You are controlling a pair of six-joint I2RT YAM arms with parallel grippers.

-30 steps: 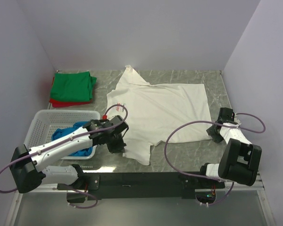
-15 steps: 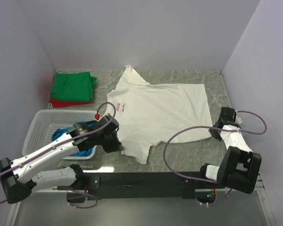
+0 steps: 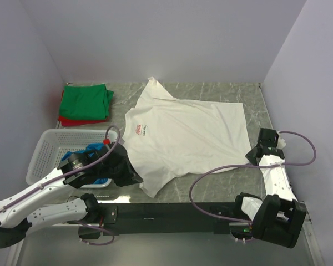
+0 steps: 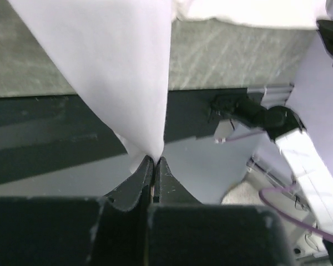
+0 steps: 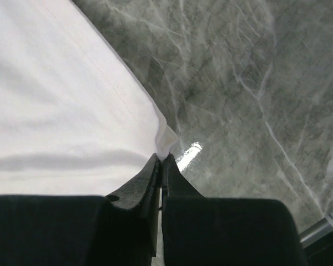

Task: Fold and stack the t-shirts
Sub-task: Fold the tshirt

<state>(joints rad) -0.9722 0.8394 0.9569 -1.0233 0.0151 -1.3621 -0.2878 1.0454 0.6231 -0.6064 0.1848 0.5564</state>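
Pulling back toward near-left since a second ago, left gripper point(image 4: 155, 162) is keeping jaws pressed together on thin edge of white t-shirt point(image 3: 188, 130). Right gripper point(image 5: 161, 159), spread before, is now pinching shirt's near-right corner and dragging it outward. Cloth is stretching flat between them, red logo point(image 3: 141, 130) now showing. Spreading is looking nearly done, with folding probably coming next. Blue t-shirt point(image 3: 80, 157) is waiting in basket point(image 3: 44, 145). Green t-shirt point(image 3: 87, 101) is lying folded on red t-shirt point(image 3: 77, 121), far-left.

Shirt pulled flatter
Your right gripper point(image 5: 161, 159) has pinched the white t-shirt point(image 3: 183, 133) corner; your left gripper point(image 4: 154, 160) dragged its hem nearer.
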